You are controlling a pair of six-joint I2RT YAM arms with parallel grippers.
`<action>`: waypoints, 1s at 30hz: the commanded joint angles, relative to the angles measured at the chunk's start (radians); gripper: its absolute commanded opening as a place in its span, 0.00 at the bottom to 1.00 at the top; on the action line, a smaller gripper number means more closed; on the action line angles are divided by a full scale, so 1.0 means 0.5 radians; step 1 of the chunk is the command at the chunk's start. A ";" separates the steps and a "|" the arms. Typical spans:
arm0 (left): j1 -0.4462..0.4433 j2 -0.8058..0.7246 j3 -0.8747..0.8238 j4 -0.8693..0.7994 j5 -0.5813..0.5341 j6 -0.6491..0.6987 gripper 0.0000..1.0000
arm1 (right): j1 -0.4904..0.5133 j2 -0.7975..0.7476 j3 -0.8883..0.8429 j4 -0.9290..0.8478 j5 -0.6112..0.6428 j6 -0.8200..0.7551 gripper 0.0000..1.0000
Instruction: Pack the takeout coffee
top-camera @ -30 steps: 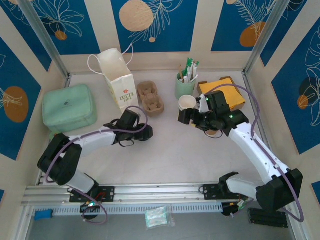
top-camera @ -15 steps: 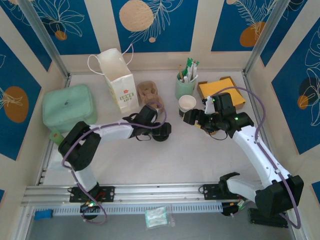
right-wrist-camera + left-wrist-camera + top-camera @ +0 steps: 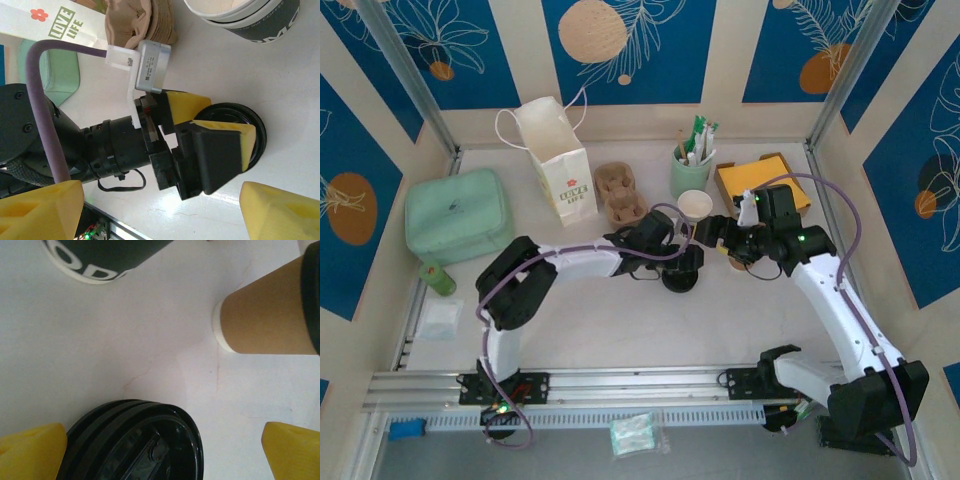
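I'm running a staged robot test cell: an aluminium rail (image 3: 620, 385) and corner posts (image 3: 405, 75) frame blue leaf-print wall panels (image 3: 630, 50) around a white table (image 3: 620, 330).

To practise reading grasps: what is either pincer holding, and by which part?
Nothing is gripped. The left pincer straddles the black lid, one finger at its rim, the other apart; the right pincer is open, empty.

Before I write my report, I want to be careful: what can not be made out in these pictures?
Coffee cup: contents too small from above, cut off by the right wrist view's top edge.
Brown cup: mostly under the right arm from above; cut off by the left wrist view's right edge.
Lid: cut off by that view's bottom edge.
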 commanded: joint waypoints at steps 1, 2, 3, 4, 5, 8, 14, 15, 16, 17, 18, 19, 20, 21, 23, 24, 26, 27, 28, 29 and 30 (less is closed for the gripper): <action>-0.014 -0.001 0.071 -0.016 0.040 -0.002 0.99 | -0.008 -0.043 0.072 -0.060 -0.064 -0.033 0.82; -0.013 -0.023 0.072 -0.041 0.031 0.019 1.00 | -0.014 -0.043 0.074 -0.064 -0.067 -0.031 0.82; -0.013 -0.048 0.072 -0.071 0.019 0.045 0.99 | -0.013 -0.047 0.076 -0.065 -0.067 -0.029 0.82; -0.015 -0.075 0.069 -0.091 0.009 0.062 0.99 | -0.013 -0.047 0.079 -0.065 -0.071 -0.030 0.82; -0.010 -0.100 0.061 -0.117 -0.003 0.082 0.99 | -0.014 -0.050 0.082 -0.066 -0.071 -0.025 0.82; -0.005 -0.201 0.023 -0.173 -0.039 0.128 0.99 | -0.011 -0.050 0.091 -0.061 -0.081 -0.013 0.82; 0.051 -0.485 -0.121 -0.312 -0.129 0.205 0.99 | 0.032 -0.022 0.089 -0.008 -0.109 0.059 0.81; 0.070 -0.543 -0.150 -0.346 -0.147 0.212 1.00 | 0.055 -0.004 0.091 0.009 -0.100 0.075 0.81; 0.088 -0.598 -0.176 -0.377 -0.164 0.222 0.99 | 0.079 0.014 0.094 0.023 -0.088 0.090 0.81; 0.108 -0.663 -0.210 -0.411 -0.184 0.233 0.99 | 0.112 0.040 0.099 0.036 -0.073 0.107 0.80; 0.136 -0.729 -0.239 -0.450 -0.208 0.245 0.99 | 0.153 0.068 0.109 0.055 -0.050 0.122 0.80; 0.161 -0.786 -0.267 -0.489 -0.233 0.252 1.00 | 0.188 0.097 0.117 0.071 -0.029 0.139 0.80; 0.199 -0.854 -0.293 -0.535 -0.260 0.258 0.99 | 0.235 0.135 0.132 0.092 0.004 0.158 0.79; 0.237 -0.918 -0.325 -0.573 -0.279 0.261 0.99 | 0.278 0.180 0.149 0.111 0.033 0.176 0.78; 0.325 -1.033 -0.385 -0.621 -0.305 0.258 1.00 | 0.352 0.265 0.189 0.148 0.066 0.206 0.76; 0.386 -1.087 -0.428 -0.627 -0.304 0.255 1.00 | 0.384 0.313 0.211 0.168 0.080 0.224 0.75; 0.502 -1.170 -0.503 -0.612 -0.284 0.227 0.99 | 0.431 0.406 0.253 0.206 0.095 0.254 0.74; 0.571 -1.197 -0.539 -0.591 -0.247 0.205 1.00 | 0.452 0.455 0.273 0.229 0.095 0.269 0.72; 0.624 -1.211 -0.567 -0.562 -0.206 0.183 0.99 | 0.474 0.494 0.293 0.247 0.096 0.280 0.71; 0.678 -1.221 -0.600 -0.520 -0.161 0.153 1.00 | 0.487 0.536 0.313 0.265 0.096 0.291 0.71; 0.721 -1.220 -0.623 -0.483 -0.129 0.122 0.99 | 0.504 0.581 0.330 0.282 0.095 0.303 0.71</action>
